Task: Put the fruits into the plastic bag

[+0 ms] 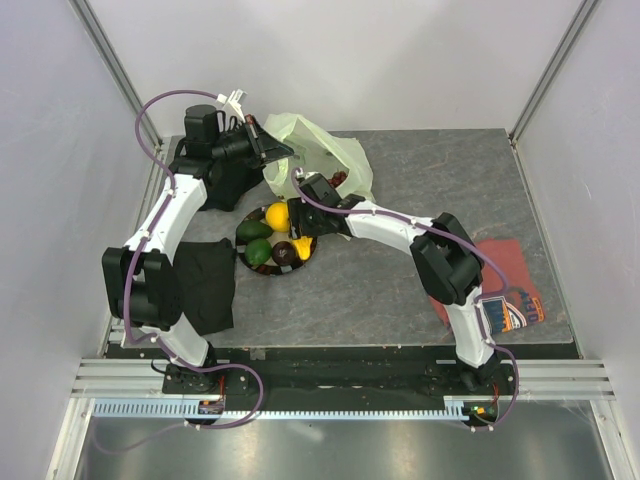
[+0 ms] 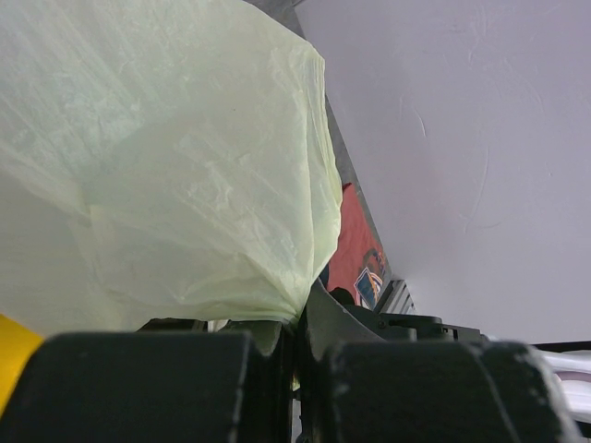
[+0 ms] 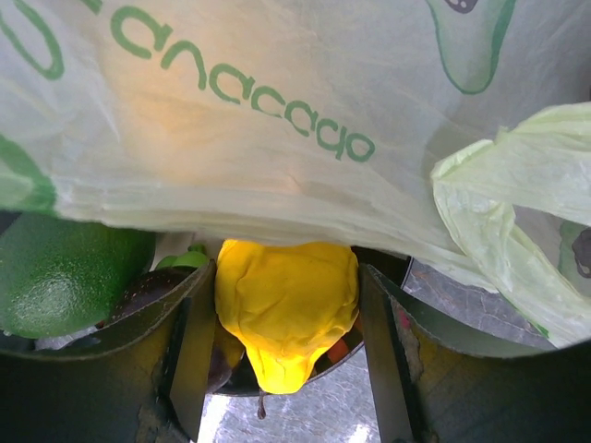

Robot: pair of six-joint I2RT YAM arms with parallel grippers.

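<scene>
The pale green plastic bag (image 1: pixel 318 150) lies at the back of the table, and my left gripper (image 1: pixel 275 150) is shut on its edge, holding it up. In the left wrist view the film (image 2: pixel 166 166) bunches into that gripper (image 2: pixel 297 323). My right gripper (image 1: pixel 292 210) is over the dark plate (image 1: pixel 262 270), shut on a yellow pepper (image 3: pixel 286 295) that touches both fingers (image 3: pixel 189 332). The bag's printed side (image 3: pixel 277 138) hangs just beyond it. Two green avocados (image 1: pixel 257 240), a dark brown fruit (image 1: pixel 285 250) and another yellow fruit (image 1: pixel 302 243) lie on the plate.
One black cloth (image 1: pixel 205 285) lies left of the plate and another (image 1: pixel 205 175) under the left arm's wrist. A red printed shirt (image 1: pixel 505 285) lies at the right. Metal frame posts and white walls close in the table.
</scene>
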